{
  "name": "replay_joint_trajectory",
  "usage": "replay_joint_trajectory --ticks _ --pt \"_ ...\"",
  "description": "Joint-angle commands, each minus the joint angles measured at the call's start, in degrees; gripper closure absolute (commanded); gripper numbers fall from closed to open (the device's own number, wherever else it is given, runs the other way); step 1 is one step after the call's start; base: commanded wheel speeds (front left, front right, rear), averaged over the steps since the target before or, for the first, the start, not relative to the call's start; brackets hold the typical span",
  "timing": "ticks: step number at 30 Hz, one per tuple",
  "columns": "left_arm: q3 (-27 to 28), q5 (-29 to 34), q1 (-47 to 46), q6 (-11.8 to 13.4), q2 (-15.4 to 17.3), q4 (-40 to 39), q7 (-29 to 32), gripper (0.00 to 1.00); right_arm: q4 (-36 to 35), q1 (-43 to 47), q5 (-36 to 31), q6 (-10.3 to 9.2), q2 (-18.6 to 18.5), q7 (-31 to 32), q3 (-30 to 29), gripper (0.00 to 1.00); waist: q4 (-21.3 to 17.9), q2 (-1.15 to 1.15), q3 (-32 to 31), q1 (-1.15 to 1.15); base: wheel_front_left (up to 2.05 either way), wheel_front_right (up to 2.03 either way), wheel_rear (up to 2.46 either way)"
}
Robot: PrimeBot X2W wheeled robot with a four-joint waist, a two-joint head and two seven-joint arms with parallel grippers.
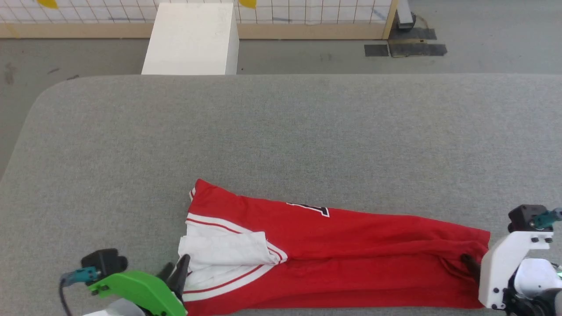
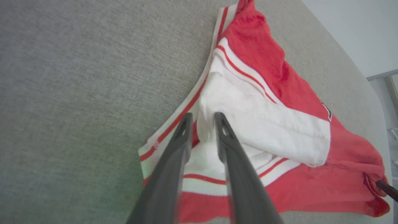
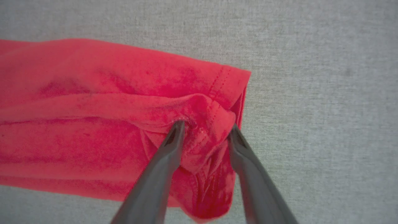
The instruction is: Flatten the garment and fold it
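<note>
1. Grey cloth is seen over the whole counter [image 1: 281,131], and both tools are placed at its near edge.
2. The left tool [image 2: 202,117] is released: its fingers are held a little apart, and a fold of the white sleeve [image 2: 264,124] bulges between the tips.
3. The right tool [image 3: 205,130] is released too, its fingers spread wider. A bunched lump of the red hem [image 3: 214,124] sits between them and is touched on both sides.
4. The shirt [image 1: 351,245] is laid along the near edge of the counter, folded lengthwise into a long band. Its sleeve end is turned to the left tool and its hem end to the right tool.
5. Red-and-white striped trim [image 2: 199,182] is seen beside the left fingers.
6. Part of a black-and-white print [image 1: 314,208] is shown at the shirt's far fold.
7. Beyond the counter, a grey floor [image 1: 307,57], a white box [image 1: 191,39] and a gridded wall [image 1: 307,11] with a wooden base are seen.
</note>
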Motion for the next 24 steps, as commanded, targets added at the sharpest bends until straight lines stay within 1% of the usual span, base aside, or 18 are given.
replay_joint_trajectory --ticks 1,6,7,8,10,12,15,17,20,24 --pt "0.98 -0.37 1.12 0.69 0.54 -0.43 -0.29 0.00 -1.08 0.89 0.57 -0.10 0.00 -0.42 -0.59 0.00 -0.29 0.00 -0.73 0.00 0.00 0.00 0.00" --pt "5.17 0.92 0.29 2.23 2.81 -5.63 -3.14 0.00 -6.59 2.12 4.19 -0.10 0.51 0.30 -4.26 0.00 -0.27 0.00 -2.11 0.00 0.00 0.00 0.00" --pt "6.18 3.13 -1.37 1.91 4.21 -7.32 -5.23 0.00 -8.46 2.03 5.27 -0.10 0.37 0.82 -6.25 0.00 -0.08 0.00 -2.33 0.00 0.00 0.00 0.00" --pt "6.32 4.58 -2.28 1.46 4.93 -7.77 -6.45 0.00 -9.02 1.82 5.50 -0.10 0.27 1.01 -7.11 0.00 -0.03 0.00 -2.45 0.00 0.00 0.00 0.00" --pt "6.28 8.00 -4.48 -0.26 5.91 -8.28 -10.29 0.00 -9.38 1.35 5.72 -0.10 -0.19 1.83 -8.30 0.00 0.02 0.00 -2.59 0.00 0.00 0.00 0.00" --pt "5.33 12.11 -6.59 -2.52 6.67 -7.78 -14.85 0.00 -8.64 0.76 5.45 -0.10 -0.59 2.50 -9.04 0.00 0.16 0.00 -2.26 0.00 0.00 0.00 0.00" --pt "4.01 17.57 -8.53 -4.86 6.26 -5.30 -22.70 0.00 -5.99 0.15 4.19 -0.10 -1.59 3.62 -7.72 0.00 0.14 0.00 -1.37 0.00 0.00 0.00 0.00" --pt "3.41 20.20 -9.25 -6.17 5.48 -3.77 -25.39 0.00 -3.65 -0.13 3.69 -0.10 -1.81 4.16 -5.92 0.00 0.09 0.00 -0.70 0.00 0.00 0.00 0.00" --pt "3.82 23.91 -9.88 -7.45 3.74 -2.77 -26.79 0.00 -0.81 -1.00 3.52 -0.10 -1.22 3.78 -3.98 0.00 0.26 0.00 0.31 0.00 0.00 0.00 0.00" --pt "6.95 28.18 -9.80 -8.97 -0.05 -3.75 -26.98 0.00 2.36 -2.30 4.61 -0.10 0.16 3.40 -1.57 0.00 0.43 0.00 1.68 0.00 0.00 0.00 0.00"
